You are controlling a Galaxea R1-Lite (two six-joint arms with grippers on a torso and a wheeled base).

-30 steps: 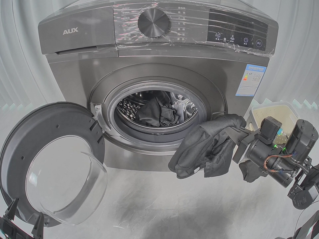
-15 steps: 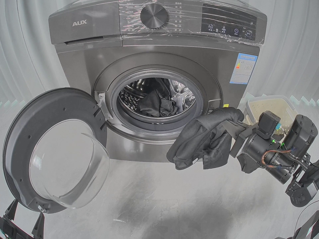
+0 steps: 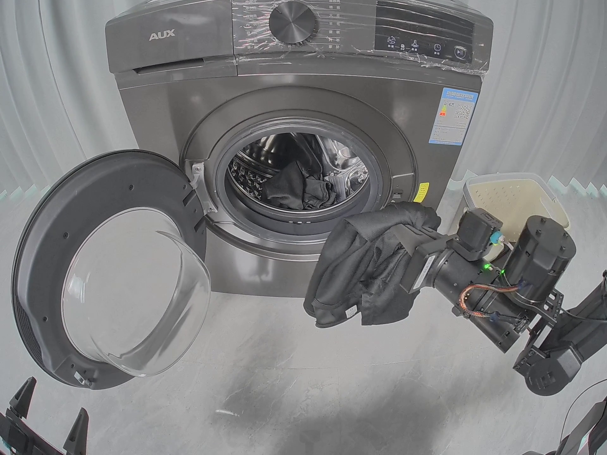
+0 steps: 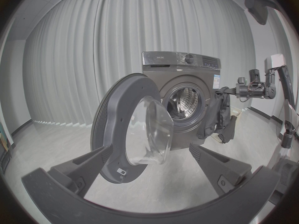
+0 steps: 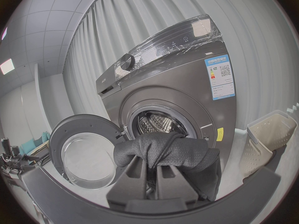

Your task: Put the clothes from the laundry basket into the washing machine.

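Far to the left of the washing machine [image 3: 291, 96], well above the floor, we see our left hand [image 3: 50, 412]. Its fingers are spread wide with nothing between them. The machine's round door [image 3: 82, 235] stands swung open on the machine's left side, hinged at the edge of the opening, with its clear bowl turned outward. Inside the machine's drum, dark clothes [image 3: 296, 188] lie in a heap. Before the machine's lower right front, outside the opening, a dark garment [image 3: 360, 266] hangs in loose folds. Our right hand [image 5: 152, 165] holds it, fingers drawn narrow on the bunched top of the cloth. Just right of the machine, beside its side wall, the cream laundry basket [image 3: 512, 194] stands on the floor. The right arm covers its lower part, so we cannot tell what lies in it.
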